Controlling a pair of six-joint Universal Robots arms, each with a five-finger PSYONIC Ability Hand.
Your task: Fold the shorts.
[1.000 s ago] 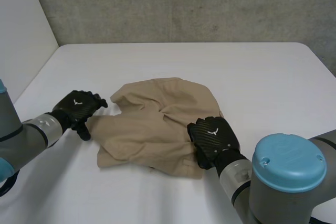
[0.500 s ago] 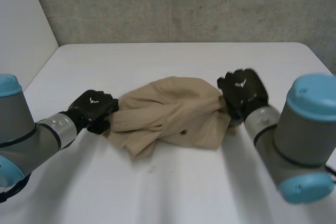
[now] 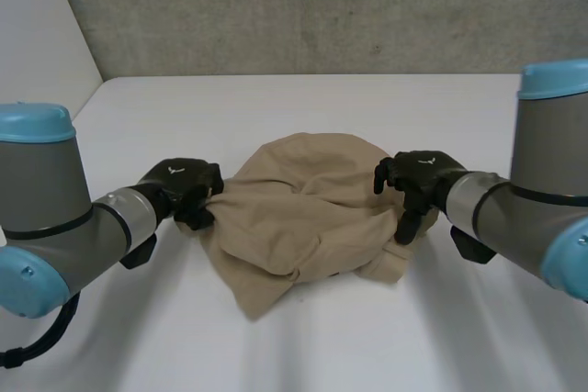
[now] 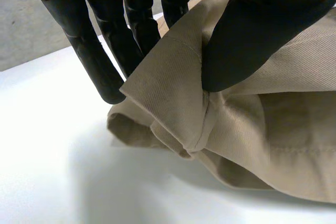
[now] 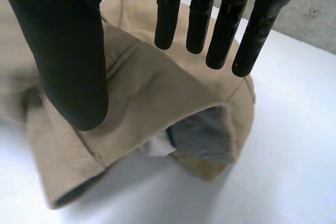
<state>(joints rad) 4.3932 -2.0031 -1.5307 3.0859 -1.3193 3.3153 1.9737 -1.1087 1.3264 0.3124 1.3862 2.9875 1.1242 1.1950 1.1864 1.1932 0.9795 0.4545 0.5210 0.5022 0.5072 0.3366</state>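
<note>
Since half a second ago, the right hand (image 3: pixel 415 183) is sitting lower and nearer the table's front edge. The shorts (image 3: pixel 308 213) are lying in a rounder, more bunched heap that is reaching further toward that edge.

Head view: I am seeing the tan shorts resting crumpled at the middle of the white table (image 3: pixel 322 103), well apart from every edge. The left hand (image 3: pixel 184 190) is closing on the heap's left edge, fingers curled into the cloth. The right hand is hovering at the heap's right edge, fingers spread and the thumb pointing down at the cloth. Both arms are reaching in from the table's two sides.

Left wrist view: the left hand (image 4: pixel 262 30) is pinching a hemmed fold of the shorts (image 4: pixel 273 129) between its thumb and its fingers (image 4: pixel 97 56). The held fold is standing up off the table, with the rest of the cloth trailing away beneath it.

Right wrist view: the right hand (image 5: pixel 68 51) is standing wide, its fingers (image 5: pixel 220 30) hanging straight above the cloth and well apart from the thumb. The thumb tip is lying against a stitched band of the shorts (image 5: pixel 152 103). I cannot tell whether it is pressing down. I am observing no cloth caught between thumb and fingers. A grey inner lining (image 5: pixel 202 135) is showing at an opening below the fingertips.
</note>
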